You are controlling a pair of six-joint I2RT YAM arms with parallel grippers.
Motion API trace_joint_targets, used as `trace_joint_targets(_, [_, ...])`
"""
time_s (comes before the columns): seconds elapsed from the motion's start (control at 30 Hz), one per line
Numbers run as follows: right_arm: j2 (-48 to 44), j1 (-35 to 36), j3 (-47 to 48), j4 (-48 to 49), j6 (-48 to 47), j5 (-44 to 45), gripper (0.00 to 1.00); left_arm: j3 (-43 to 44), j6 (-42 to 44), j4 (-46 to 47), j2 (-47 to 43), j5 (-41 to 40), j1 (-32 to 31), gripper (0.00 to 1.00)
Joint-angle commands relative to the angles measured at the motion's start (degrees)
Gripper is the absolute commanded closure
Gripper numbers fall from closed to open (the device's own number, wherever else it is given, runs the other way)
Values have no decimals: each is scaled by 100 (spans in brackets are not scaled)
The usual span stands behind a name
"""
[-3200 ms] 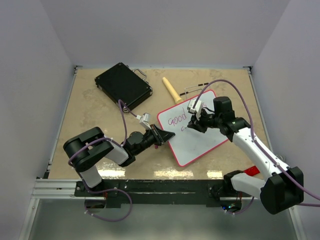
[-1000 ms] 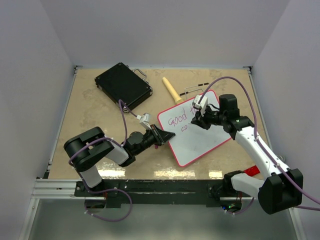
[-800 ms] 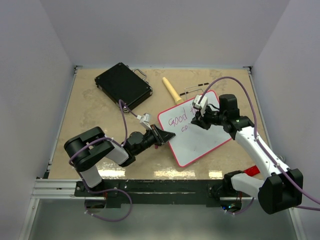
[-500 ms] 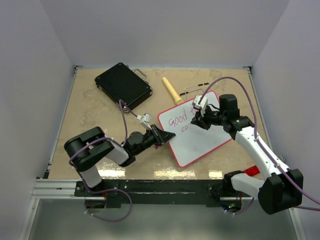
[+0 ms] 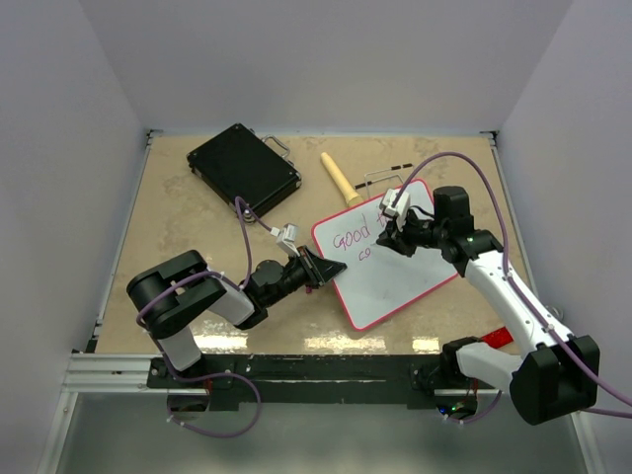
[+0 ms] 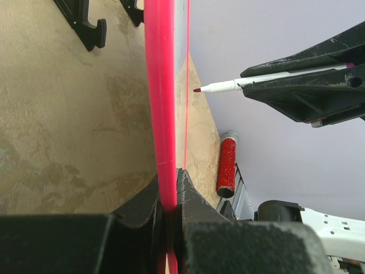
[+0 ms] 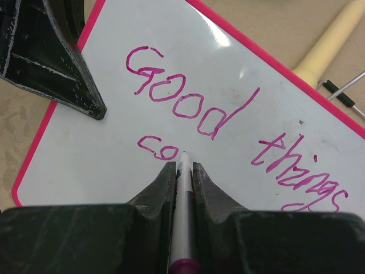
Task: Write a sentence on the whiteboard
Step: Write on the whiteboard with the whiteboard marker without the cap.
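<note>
Small glossy white whiteboard with a thin red-pink rim (image 5: 395, 281): on the tan surface (image 5: 197, 227), roughly 4 o'clock from its centre. Long edges run 8 to 2 o'clock in the top view. Can't tell if it lies flat on its black feet (image 6: 91, 28) or is tipped.

Handling call: light, stiff, slick face. It'll likely skate or rock under pen pressure, so it needs pinning. Take it by the rim only. The face gives no purchase and wet ink would smear.

Left jaws: clamped edge-on to that rim at the board's 9 o'clock short edge. Left wrist view shows the pink edge pinched tight between them, no gap. Good spot, clear of the writing.

Right jaws: closed on a slim white marker with a pink tip (image 7: 182, 188), over the board's 12 o'clock half. The barrel sits in the slot between them, tip aimed at the face.

Pink-purple handwritten sentence (image 7: 212, 127): top line reads "Good things", second line just "co". The tip sits immediately at 3 o'clock of that "o". Left wrist view hints at a sliver of air between tip and face; can't confirm contact.

Judgement: early in line two, most words not yet written. Light pressure only, the nib looks soft.

Black hard case (image 5: 244, 168): 10 o'clock of the board, well apart. Pale wooden handle (image 5: 339, 180): just beside the 11 o'clock edge, not touching.
</note>
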Motion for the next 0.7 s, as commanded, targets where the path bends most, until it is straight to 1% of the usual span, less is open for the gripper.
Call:
trace_joint_targets(0.0, [-11,9,14,131,38,-8,100,35,331,1644,25,144,-11,100])
trace_joint_targets(0.47, [252,106,23,123,39,255,100,44,340,1662,16,144,-11,100])
trace_joint_targets(0.67, [226,106,49,-149,-163,185,100,8,340,1662,-11,136,-2,100])
